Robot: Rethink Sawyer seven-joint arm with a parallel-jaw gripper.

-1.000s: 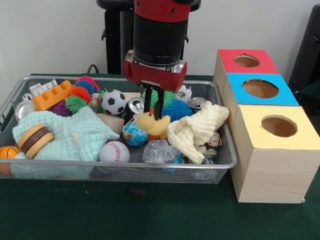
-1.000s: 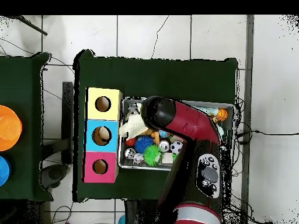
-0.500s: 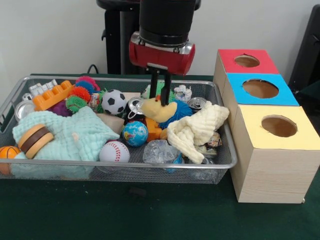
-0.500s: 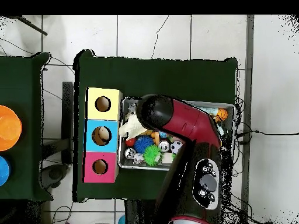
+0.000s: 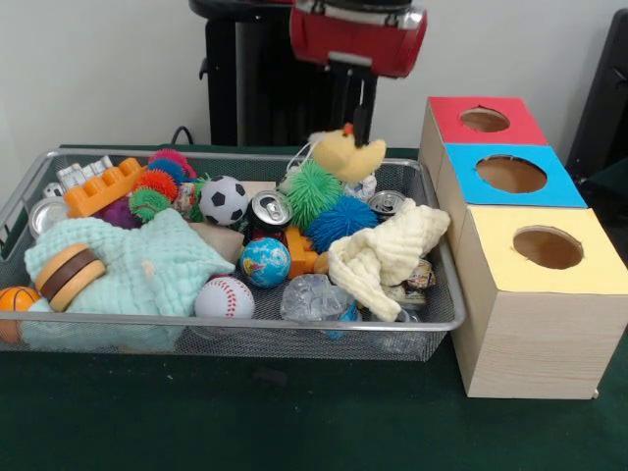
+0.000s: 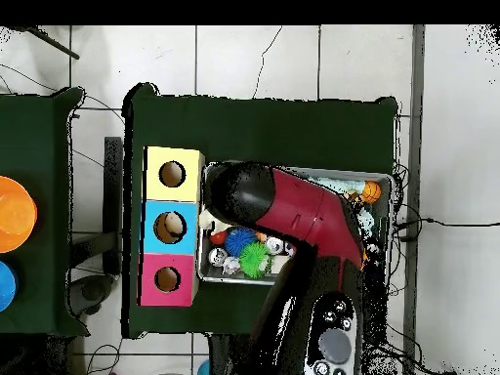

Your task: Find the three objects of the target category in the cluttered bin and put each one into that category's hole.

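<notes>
- The pincer, at the top centre of the front view, is clenched on a yellow plush duck and has risen since a second ago, when it was low among the clutter.
- The duck now hangs clear above the wire bin, just over the green spiky ball; half a second ago it was only partly lifted.
- This suggests the pick has worked and the carry toward a hole comes next; which hole suits the duck is not shown.
- At the right of the frame stand three boxes, each with one round hole: a red box, a blue box and a yellow box.
- Counted in the bin: two soda cans showing their tops, one soccer ball, one baseball, one globe ball, one small basketball.
- Also one mint cloth, one cream cloth, two orange toy bricks and several spiky balls.
- In the overhead view the red arm covers most of the bin, hiding the duck.
</notes>
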